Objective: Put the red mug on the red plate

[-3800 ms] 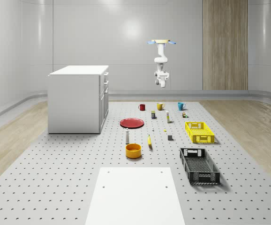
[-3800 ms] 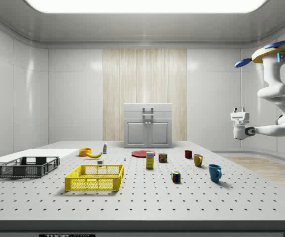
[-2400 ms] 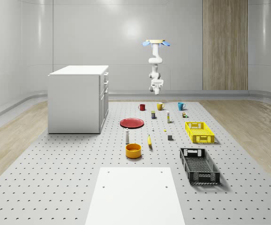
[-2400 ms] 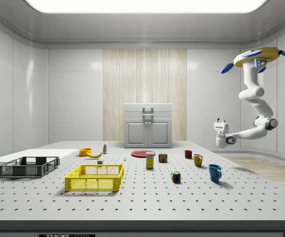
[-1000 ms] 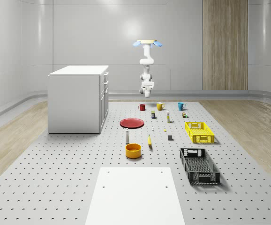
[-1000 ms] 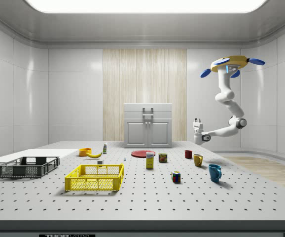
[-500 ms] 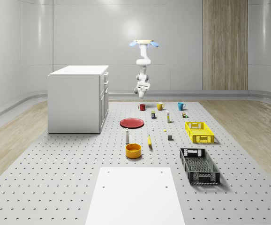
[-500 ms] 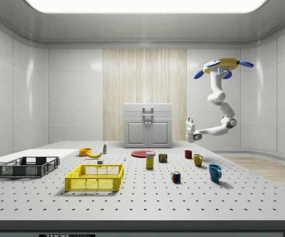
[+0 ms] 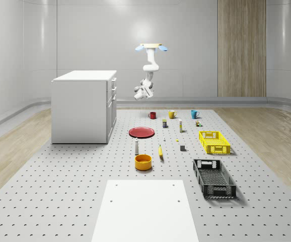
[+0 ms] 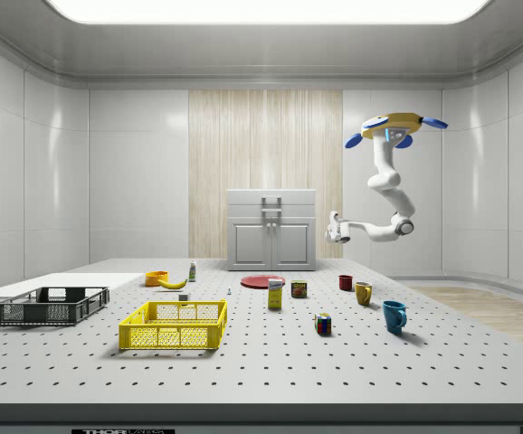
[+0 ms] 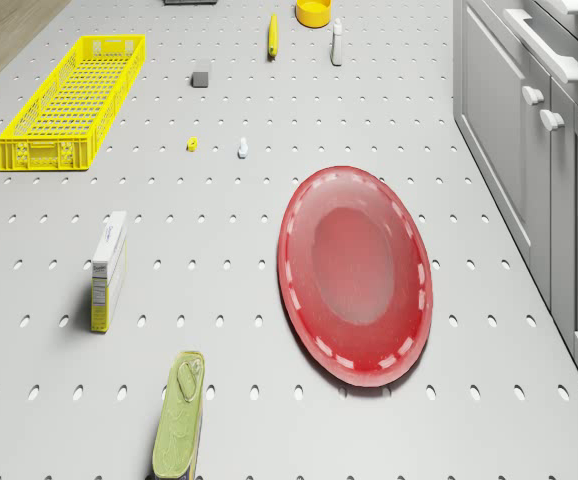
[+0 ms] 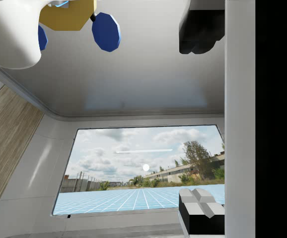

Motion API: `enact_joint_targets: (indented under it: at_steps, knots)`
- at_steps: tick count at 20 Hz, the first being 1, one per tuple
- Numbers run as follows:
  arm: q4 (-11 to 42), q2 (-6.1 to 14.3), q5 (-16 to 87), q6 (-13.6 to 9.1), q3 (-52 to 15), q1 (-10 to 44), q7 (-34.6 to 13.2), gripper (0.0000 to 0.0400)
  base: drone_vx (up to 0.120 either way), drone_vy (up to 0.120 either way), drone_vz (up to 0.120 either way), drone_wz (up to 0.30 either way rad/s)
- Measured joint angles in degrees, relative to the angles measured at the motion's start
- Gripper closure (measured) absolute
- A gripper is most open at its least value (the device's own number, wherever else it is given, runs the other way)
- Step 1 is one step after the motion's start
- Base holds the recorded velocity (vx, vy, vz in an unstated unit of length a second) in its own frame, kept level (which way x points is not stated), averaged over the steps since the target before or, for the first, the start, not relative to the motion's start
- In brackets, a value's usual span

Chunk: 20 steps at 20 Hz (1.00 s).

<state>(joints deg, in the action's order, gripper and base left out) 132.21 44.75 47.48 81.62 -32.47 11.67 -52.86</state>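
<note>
the drone (image 9: 151, 47) hovers high, gripper (image 10: 332, 226) open and empty, the red mug (image 10: 345, 282) well below it, red plate (image 11: 356, 274) nearby.

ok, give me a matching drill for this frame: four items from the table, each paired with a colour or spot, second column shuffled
Items:
1. red mug
2. red plate
3. long crate
4. gripper

Descriptions:
A. yellow, at the whole-scene view's right
B. in the air, above the table
C. flat on the table, in front of the cabinet
D. standing in the far row with the yellow and blue mugs

Pairs: 1-D, 2-C, 3-A, 4-B
</note>
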Motion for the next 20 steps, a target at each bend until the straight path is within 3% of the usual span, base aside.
enact_joint_targets:
  at_steps: [4,9,14,20]
  knots:
    - [14.7,3.3,25.9,-0.4,-14.3,8.5,-8.2,0.0,0.01,0.0,-0.12,0.0]
    - [28.0,7.2,51.1,-6.1,-27.0,23.5,-20.7,0.0,0.0,0.0,-0.12,0.0]
    - [32.4,10.6,62.1,-11.9,-33.8,36.0,-29.2,0.0,-0.016,0.008,-0.12,0.0]
    - [33.6,13.7,65.8,-14.6,-37.5,43.5,-34.1,0.0,-0.12,0.12,-0.12,0.0]
